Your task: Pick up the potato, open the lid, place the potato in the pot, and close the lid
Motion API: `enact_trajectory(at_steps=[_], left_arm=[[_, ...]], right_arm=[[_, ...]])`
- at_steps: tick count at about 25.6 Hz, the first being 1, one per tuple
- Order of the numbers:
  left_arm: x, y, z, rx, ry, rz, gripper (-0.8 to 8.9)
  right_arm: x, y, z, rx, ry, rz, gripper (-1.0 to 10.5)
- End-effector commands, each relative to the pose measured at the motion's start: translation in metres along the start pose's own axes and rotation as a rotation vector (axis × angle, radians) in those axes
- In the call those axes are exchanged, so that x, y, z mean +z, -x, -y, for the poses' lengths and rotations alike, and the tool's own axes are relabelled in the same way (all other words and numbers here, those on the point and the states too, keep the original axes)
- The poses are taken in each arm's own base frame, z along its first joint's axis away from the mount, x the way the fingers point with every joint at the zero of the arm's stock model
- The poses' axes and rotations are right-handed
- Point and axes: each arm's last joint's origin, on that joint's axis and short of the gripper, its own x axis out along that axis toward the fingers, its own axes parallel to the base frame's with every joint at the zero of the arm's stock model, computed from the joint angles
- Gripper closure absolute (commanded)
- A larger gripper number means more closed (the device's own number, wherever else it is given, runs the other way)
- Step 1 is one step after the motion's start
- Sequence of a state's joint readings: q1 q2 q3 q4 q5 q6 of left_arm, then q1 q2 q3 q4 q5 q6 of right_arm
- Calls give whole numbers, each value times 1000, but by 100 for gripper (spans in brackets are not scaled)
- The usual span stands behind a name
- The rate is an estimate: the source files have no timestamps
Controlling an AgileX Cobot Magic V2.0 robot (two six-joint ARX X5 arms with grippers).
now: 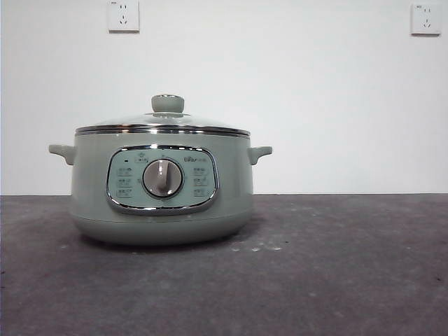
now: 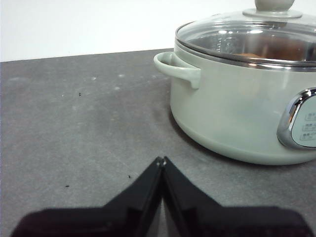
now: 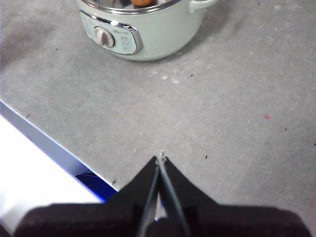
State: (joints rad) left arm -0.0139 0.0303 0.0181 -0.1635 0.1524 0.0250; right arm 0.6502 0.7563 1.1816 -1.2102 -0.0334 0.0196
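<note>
Since the lid (image 1: 162, 124) sits flat on the pot (image 1: 161, 183) at center-left of the front view, with the potato (image 3: 143, 2) showing orange through the glass, you look basically done. Both the left gripper (image 2: 161, 160) and right gripper (image 3: 160, 159) are pinched closed on nothing, parked over the table (image 1: 350, 280), clear of the pot.

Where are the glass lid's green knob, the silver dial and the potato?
Pale green knob of the glass lid (image 1: 168, 103), front view: knob's side.
Silver dial on the green pot (image 1: 162, 178), front view: dial's centre.
Orange-brown potato (image 3: 143, 2), right wrist view: its top, seen through the lid.
</note>
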Motion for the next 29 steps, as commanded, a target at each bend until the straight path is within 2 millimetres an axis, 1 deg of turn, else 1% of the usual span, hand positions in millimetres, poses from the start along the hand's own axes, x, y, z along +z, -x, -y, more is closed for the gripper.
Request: enact_trajectory(at_steps=[1, 9, 13, 19, 22, 24, 25, 27, 29], left_arm=[[-3, -1, 0, -2, 8, -9, 817], [-5, -3, 0, -2, 11, -30, 817], [-5, -3, -1, -2, 13, -40, 817], [-5, -3, -1, -2, 13, -41, 817], [-6, -3, -1, -2, 13, -43, 817], [-6, -3, -1, -2, 14, -44, 817], [-6, -3, -1, -2, 13, -43, 817], [-6, -3, -1, -2, 14, -45, 817], [-6, -3, -1, -3, 14, -45, 817]], right_arm=[[-1, -2, 0, 1, -9, -3, 946], [-2, 0, -2, 10, 10, 2, 946], [-4, 1, 0, -77, 43, -9, 946], [-10, 0, 2, -135, 53, -87, 946], [-12, 2, 3, -177, 79, -92, 946], [-14, 8, 5, -214, 104, -53, 946], [-14, 13, 6, -233, 93, 5, 946], [-13, 21, 8, -257, 55, 143, 946], [-15, 29, 11, -282, 1, 325, 946]])
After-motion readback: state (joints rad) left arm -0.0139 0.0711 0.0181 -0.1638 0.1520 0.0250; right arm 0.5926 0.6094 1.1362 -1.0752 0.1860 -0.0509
